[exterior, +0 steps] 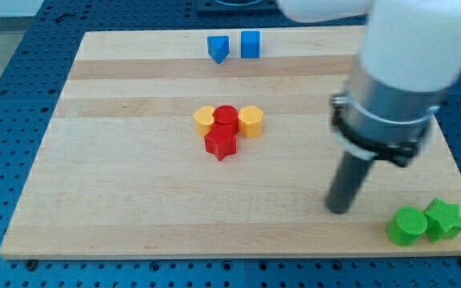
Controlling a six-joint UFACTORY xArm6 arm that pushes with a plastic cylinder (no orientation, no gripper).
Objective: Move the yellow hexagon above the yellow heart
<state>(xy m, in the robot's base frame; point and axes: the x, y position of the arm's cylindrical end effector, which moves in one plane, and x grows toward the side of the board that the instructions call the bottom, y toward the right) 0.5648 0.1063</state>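
Observation:
The yellow hexagon point(250, 121) stands near the board's middle, touching the right side of a red cylinder point(226, 116). The yellow heart point(205, 121) touches the cylinder's left side. A red star point(220, 143) sits just below the cylinder, touching the cluster. My tip point(338, 209) rests on the board at the lower right, well to the right of and below the hexagon, apart from every block.
A blue triangular block point(218, 48) and a blue cube point(250, 44) stand at the board's top edge. A green cylinder point(407, 226) and a green star point(443, 220) sit at the lower right corner, right of my tip. The wooden board point(118, 184) lies on a blue perforated table.

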